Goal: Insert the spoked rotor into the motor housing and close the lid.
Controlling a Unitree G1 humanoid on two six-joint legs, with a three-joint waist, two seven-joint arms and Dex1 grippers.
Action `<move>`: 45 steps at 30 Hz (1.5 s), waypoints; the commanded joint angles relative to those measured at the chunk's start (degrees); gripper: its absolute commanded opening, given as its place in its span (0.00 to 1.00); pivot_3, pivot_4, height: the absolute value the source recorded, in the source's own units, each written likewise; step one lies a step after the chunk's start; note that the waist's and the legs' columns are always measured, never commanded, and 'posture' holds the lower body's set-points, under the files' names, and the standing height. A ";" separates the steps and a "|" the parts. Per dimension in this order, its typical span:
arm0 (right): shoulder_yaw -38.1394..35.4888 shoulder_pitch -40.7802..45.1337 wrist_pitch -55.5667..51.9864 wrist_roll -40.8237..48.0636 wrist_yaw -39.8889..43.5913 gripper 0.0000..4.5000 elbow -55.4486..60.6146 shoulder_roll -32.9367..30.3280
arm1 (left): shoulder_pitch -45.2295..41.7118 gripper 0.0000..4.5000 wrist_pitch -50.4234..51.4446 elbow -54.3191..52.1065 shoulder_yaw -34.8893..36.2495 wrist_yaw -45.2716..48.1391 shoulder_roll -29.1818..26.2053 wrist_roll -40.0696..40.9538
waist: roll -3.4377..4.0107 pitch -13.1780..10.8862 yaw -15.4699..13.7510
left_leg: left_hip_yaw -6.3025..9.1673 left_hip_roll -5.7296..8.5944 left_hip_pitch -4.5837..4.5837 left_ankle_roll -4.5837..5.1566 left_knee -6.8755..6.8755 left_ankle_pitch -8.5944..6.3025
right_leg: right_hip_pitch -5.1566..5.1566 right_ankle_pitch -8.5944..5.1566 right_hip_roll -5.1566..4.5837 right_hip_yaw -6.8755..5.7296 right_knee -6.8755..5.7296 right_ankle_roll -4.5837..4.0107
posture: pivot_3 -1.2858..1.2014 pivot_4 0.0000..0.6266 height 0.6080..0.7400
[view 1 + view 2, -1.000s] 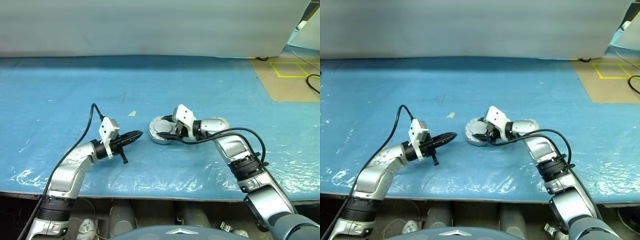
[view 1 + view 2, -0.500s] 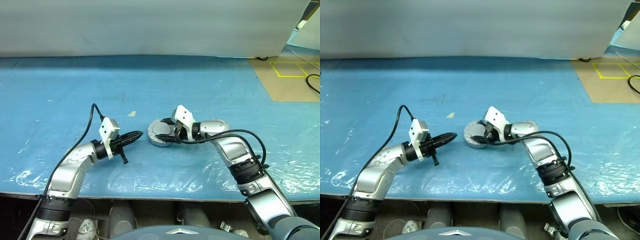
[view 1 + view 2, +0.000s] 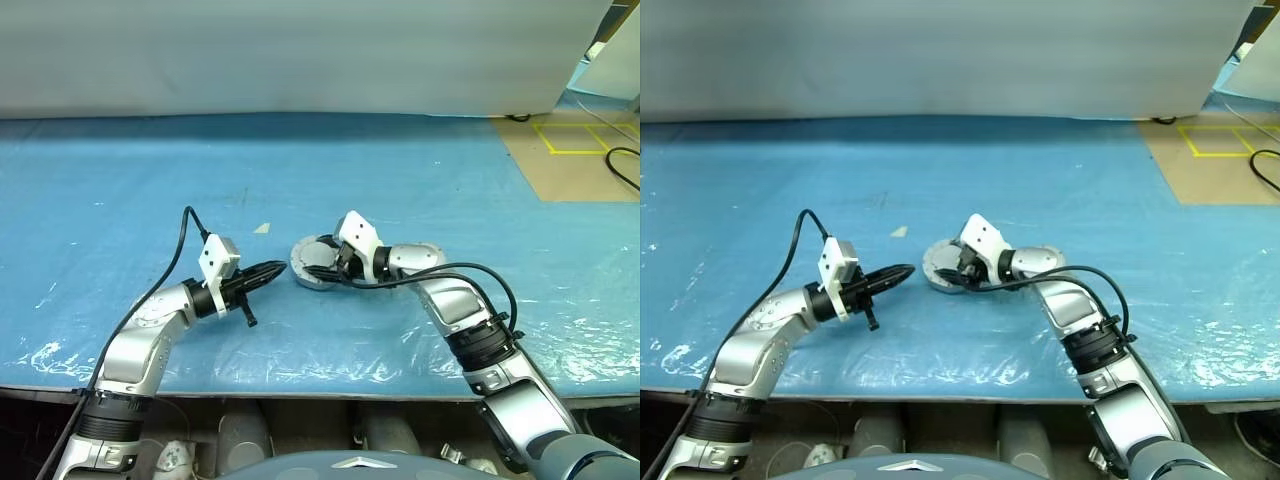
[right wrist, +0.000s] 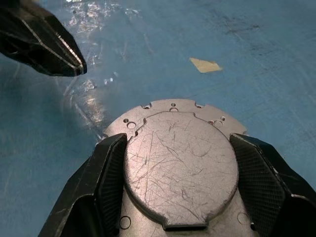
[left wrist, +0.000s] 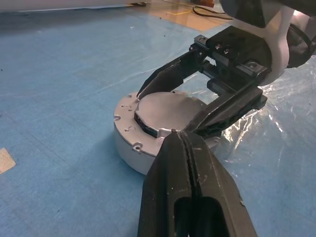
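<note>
The motor housing (image 3: 313, 264) has been slid slightly leftward with the right claw (image 3: 330, 268). From the head, it lies mid-worktop (image 3: 420, 170). In the left wrist view, the left claw (image 5: 183, 143) is pressed together. In the right wrist view, the closed lid (image 4: 180, 165) is clamped.

A blue plastic-covered table (image 3: 120, 170) spans the frame. Near the centre lies the motor housing (image 3: 312, 265), lid (image 4: 180, 163) closed flat. Just upper left of it sits a small tan scrap (image 3: 263, 227).
</note>
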State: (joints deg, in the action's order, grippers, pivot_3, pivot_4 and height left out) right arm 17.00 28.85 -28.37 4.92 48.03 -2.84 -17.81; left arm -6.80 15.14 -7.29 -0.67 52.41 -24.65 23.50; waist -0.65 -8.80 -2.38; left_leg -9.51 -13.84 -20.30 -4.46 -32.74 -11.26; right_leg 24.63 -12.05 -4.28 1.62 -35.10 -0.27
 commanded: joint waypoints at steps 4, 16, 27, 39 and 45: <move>4.14 -1.20 2.64 -4.32 -0.20 0.66 -2.44 -3.06 | -1.12 0.00 -1.80 -0.12 -0.36 -0.17 0.09 -0.35 | 0.00 0.00 -0.07 | -0.02 0.00 -0.01 0.00 0.08 0.00 | -0.01 0.00 0.00 -0.02 0.10 0.00 | 0.52 0.24 1.00; 3.69 -1.51 3.20 -3.40 -0.02 0.66 -1.18 -3.64 | -7.44 0.00 -5.22 7.88 -3.83 -3.28 1.48 -7.38 | 0.01 0.01 -0.16 | -0.04 0.02 0.03 -0.01 0.10 0.00 | -0.06 0.00 -0.01 0.00 0.14 0.00 | 0.52 0.24 1.00; 2.20 -2.37 2.39 -3.05 -1.35 0.66 0.48 -3.67 | -8.21 0.00 -4.99 10.00 -8.25 -3.12 2.05 -11.51 | 0.01 0.01 -0.25 | -0.04 0.02 0.02 -0.01 0.20 0.00 | -0.06 0.00 -0.02 0.00 0.24 0.00 | 0.52 0.24 1.00; -1.54 -1.85 2.87 0.40 -1.73 1.00 1.70 -3.16 | -8.75 0.00 -3.13 11.11 -9.68 -2.11 1.61 -12.10 | 0.02 0.01 -0.51 | -0.04 0.05 0.03 -0.01 0.28 0.00 | -0.10 -0.01 -0.03 -0.01 0.33 0.01 | 0.52 0.24 1.00; -4.18 -2.90 6.90 4.99 2.61 1.00 3.94 -4.06 | -9.12 0.00 -2.89 11.31 -9.59 -1.68 2.02 -11.62 | 0.02 0.01 -0.99 | -0.04 0.07 -0.03 -0.01 0.33 0.00 | -0.09 -0.01 -0.04 -0.02 0.42 0.01 | 0.52 0.24 1.00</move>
State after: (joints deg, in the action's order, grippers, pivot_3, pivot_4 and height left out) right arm 14.93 25.83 -23.47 7.22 49.40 -1.30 -21.85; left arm -16.24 11.24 2.66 -9.39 50.64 -22.29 12.49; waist -0.63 -8.79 -3.37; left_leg -9.55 -13.78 -20.35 -4.46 -32.38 -11.25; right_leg 24.58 -12.06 -4.31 1.60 -34.68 -0.26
